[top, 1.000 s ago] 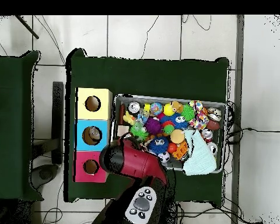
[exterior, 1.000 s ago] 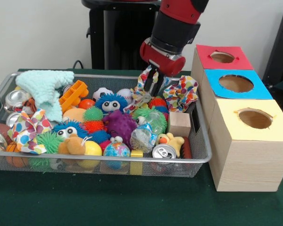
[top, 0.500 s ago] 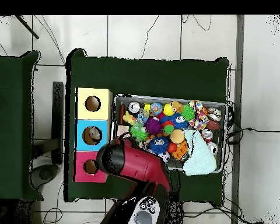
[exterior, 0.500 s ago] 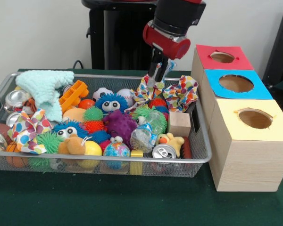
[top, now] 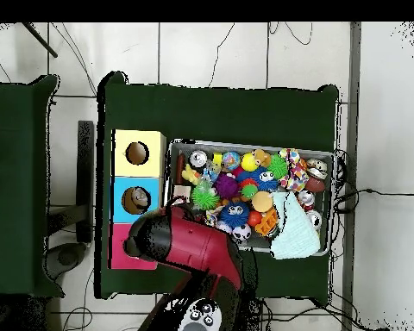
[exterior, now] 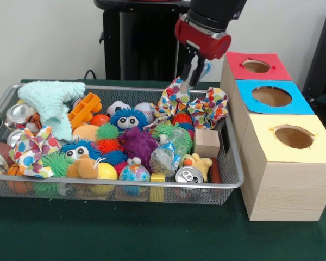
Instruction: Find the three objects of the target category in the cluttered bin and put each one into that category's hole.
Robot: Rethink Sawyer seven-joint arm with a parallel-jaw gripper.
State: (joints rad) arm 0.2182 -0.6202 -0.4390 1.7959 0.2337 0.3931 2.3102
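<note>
The red and black arm (exterior: 209, 22) comes down from above, its wrist tilted. The tool (exterior: 193, 73) hangs below the red collar, fingers (exterior: 186, 66) pointing down and pinched close together on something held between them.

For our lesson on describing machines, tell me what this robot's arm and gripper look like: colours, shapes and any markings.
The arm is a thick round tube with a black upper section and a glossy red rounded collar at the wrist. Below the collar hangs the gripper, with slim dark fingers. From overhead, the arm shows as a broad red shell with a black end. No markings or loose cables show.
</note>
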